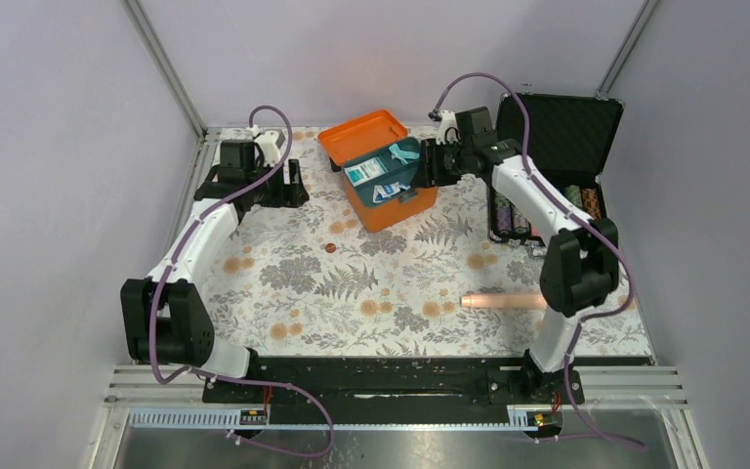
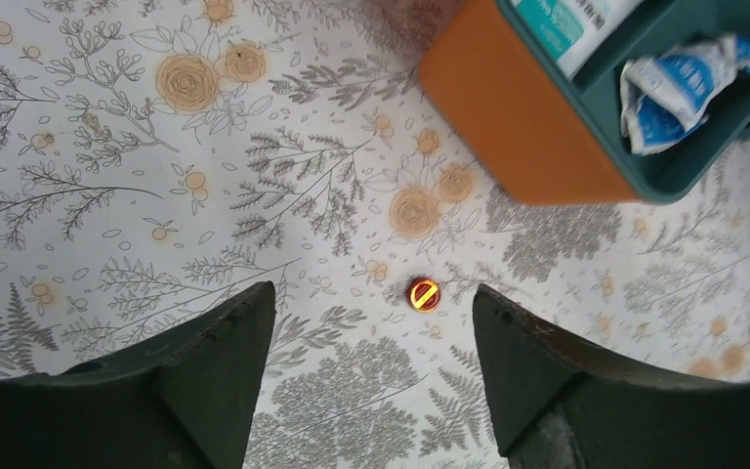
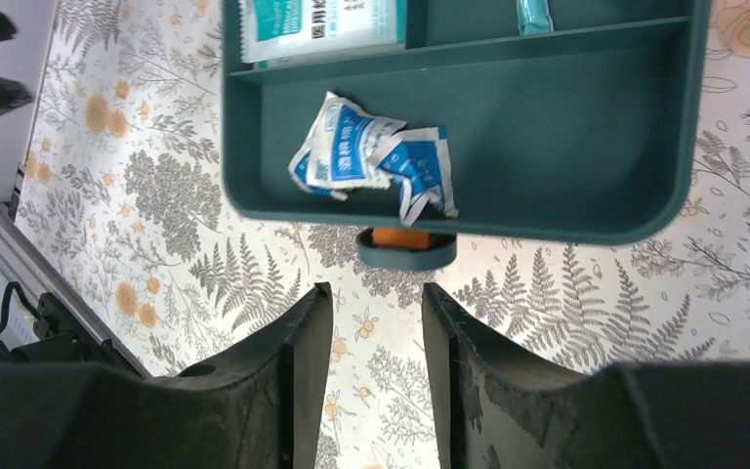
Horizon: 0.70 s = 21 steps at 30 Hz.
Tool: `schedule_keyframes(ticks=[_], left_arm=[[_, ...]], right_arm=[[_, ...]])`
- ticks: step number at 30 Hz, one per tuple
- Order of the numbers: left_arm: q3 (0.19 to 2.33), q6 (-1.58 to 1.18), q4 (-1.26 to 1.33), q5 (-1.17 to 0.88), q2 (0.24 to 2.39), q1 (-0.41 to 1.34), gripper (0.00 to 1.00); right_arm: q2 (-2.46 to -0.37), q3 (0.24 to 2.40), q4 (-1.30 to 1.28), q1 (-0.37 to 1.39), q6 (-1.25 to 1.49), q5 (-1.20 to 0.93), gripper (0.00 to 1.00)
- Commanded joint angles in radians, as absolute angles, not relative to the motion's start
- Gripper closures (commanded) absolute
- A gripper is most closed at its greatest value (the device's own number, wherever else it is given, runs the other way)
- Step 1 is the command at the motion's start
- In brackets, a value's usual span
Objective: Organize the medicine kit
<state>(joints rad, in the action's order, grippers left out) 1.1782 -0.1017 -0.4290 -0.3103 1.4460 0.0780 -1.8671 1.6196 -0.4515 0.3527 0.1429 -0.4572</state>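
You face a robot lab cell. Its plain lilac wall panels [image 1: 371,49] and silver aluminium posts [image 1: 163,63] enclose a floral-print tabletop [image 1: 352,283].

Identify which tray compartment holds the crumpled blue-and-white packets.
The long compartment beside the latch: crumpled packets lie there; the two smaller ones hold a flat white-and-teal packet and a teal item.

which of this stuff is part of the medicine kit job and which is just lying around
Job: orange medicine box, teal insert tray, crumpled blue-and-white packets, white-and-teal packet, small red disc.
Lying about: black chip case, pinkish tube.
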Motion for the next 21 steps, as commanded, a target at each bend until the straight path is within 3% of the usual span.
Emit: schedule_keyframes(ticks=[1,9,15,21], left_arm=[[1.184,0.087,-0.493,-0.363,1.483,0.093,0.28],[1.139,0.593,-0.6,-0.598,1.535,0.157,0.38],[1.214,0.804,-0.71,-0.517,1.672,0.277,0.41],[1.27,0.795,-0.699,-0.38,1.803,0.332,0.44]], right_arm=[[-1.697,1.56,-0.432,0.341,0.123,-0.427,0.53],[-1.559,1.437,-0.457,0.27,0.11,-0.439,0.52],[-1.514,1.424,-0.476,0.223,0.086,-0.419,0.52],[-1.493,1.407,-0.477,0.209,0.083,-0.424,0.52]])
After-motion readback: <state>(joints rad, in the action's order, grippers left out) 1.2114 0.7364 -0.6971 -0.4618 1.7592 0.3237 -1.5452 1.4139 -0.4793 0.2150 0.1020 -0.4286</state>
